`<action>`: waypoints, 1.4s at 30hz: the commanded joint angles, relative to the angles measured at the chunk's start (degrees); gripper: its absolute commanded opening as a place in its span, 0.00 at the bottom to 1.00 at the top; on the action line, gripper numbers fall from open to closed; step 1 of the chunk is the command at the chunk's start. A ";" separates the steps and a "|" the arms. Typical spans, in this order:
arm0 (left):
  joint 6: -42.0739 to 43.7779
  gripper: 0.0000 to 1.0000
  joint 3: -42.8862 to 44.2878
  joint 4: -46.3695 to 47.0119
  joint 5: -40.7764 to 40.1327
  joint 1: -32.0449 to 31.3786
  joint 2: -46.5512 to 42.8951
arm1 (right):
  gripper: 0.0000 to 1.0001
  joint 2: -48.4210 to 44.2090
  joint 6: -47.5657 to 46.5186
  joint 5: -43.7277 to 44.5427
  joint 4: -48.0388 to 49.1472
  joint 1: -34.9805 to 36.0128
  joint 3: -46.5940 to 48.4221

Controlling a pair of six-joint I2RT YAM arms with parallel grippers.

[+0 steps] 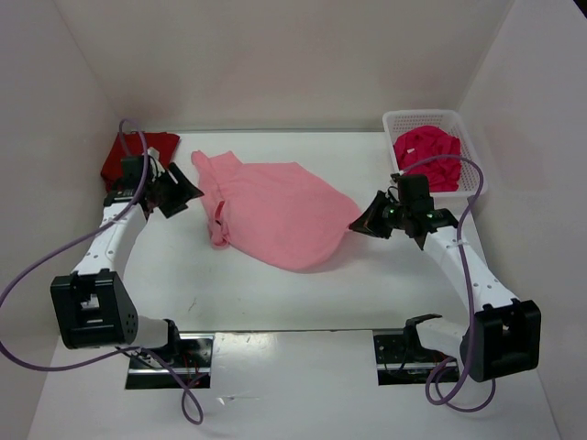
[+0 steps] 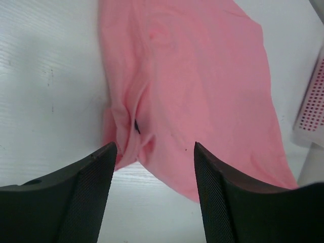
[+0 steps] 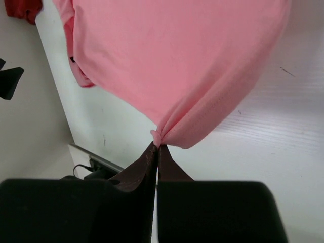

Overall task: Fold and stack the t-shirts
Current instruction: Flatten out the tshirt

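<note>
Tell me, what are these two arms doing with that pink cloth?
Two robot arms are working on folding t-shirts. The right gripper is shut on one edge of the pink shirt, which lies spread and rumpled on the table. The left gripper hangs open by the shirt's other end, holding nothing. A dark red shirt sits at the back left corner, and a magenta shirt lies in the white basket at the back right.

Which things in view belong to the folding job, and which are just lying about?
Job:
light pink t-shirt, pinched by the right gripper
dark red t-shirt, far left
magenta t-shirt, in the basket

Lying about:
white mesh basket
</note>
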 commanded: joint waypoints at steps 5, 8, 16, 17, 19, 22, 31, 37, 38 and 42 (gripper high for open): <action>2.37 0.80 -7.72 1.87 -11.40 -4.08 -0.94 | 0.01 -0.84 -1.45 -0.29 4.65 -0.26 0.06; 0.79 0.92 -5.64 4.60 -11.41 -5.57 4.33 | 0.01 0.38 -2.14 -0.29 4.48 -0.26 0.06; 0.77 0.66 -0.34 4.53 -12.03 -11.88 12.86 | 0.01 -2.33 -2.68 5.51 -0.99 -0.26 -4.16; 0.78 0.65 -1.39 4.52 -12.03 -12.68 13.48 | 0.01 -2.95 -1.98 5.51 -0.98 -0.26 -4.16; 0.08 0.65 -3.76 5.30 -12.03 -13.39 13.48 | 0.01 -2.95 -1.98 5.51 -0.45 -0.26 -3.64; 0.08 0.52 -5.44 6.10 -11.50 -14.10 12.95 | 0.01 -2.43 -1.98 4.80 0.07 -0.26 -3.11; 0.60 0.10 -3.34 4.70 -15.89 -14.80 9.89 | 0.01 -2.43 -1.98 4.19 1.13 -0.26 -2.06; 1.92 0.01 3.86 -0.04 -16.42 -14.80 4.79 | 0.01 -2.43 -3.03 4.19 0.51 -0.79 0.58; 2.53 0.01 5.09 -1.01 -16.42 -14.80 4.00 | 0.01 -2.95 -3.03 3.49 -0.01 -0.79 1.63; 3.85 0.00 13.51 -6.88 -15.72 -14.80 -0.57 | 0.01 -4.27 -3.56 2.96 -2.90 -0.79 5.93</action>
